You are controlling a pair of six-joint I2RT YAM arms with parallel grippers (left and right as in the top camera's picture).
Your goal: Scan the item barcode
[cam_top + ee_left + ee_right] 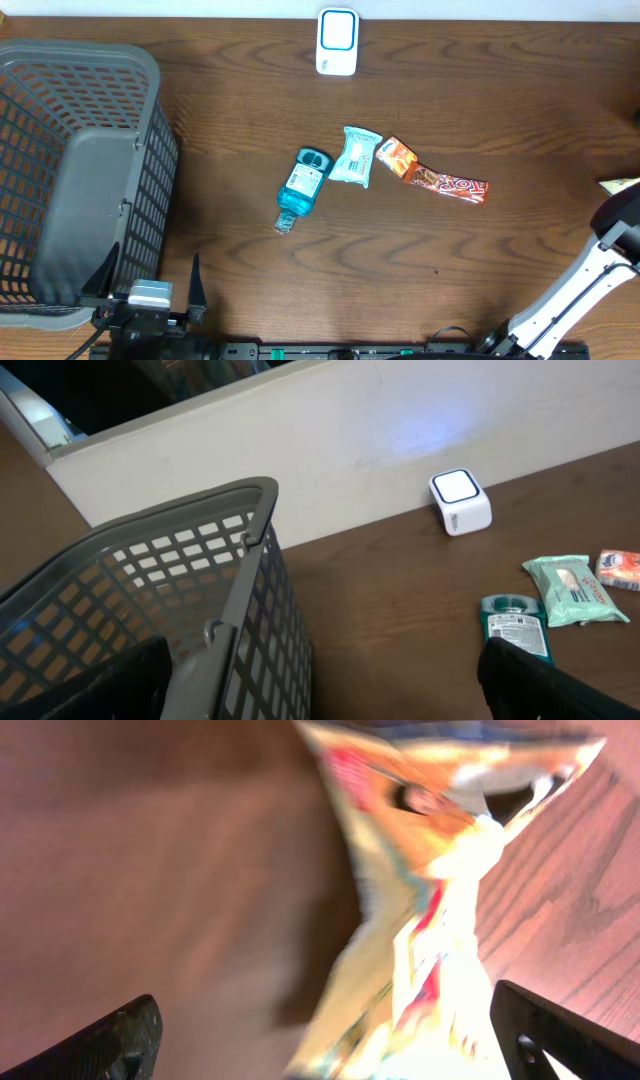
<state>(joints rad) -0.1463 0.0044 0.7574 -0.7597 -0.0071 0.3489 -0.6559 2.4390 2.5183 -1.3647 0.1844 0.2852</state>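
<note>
Blurrily, a crinkled yellow-orange packet (430, 920) shows red print.

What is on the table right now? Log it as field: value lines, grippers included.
scanner: white and blue, far edge of the table, centre
basket: grey, left side
loose items: mouthwash bottle, wipes pack, candy bar, close together mid-table
left gripper: open, holds nothing, by the basket
right gripper: open, blurred snack bag on the table below its jaws

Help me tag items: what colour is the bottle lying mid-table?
Teal-blue. The bottle shows best in the overhead view.
</note>
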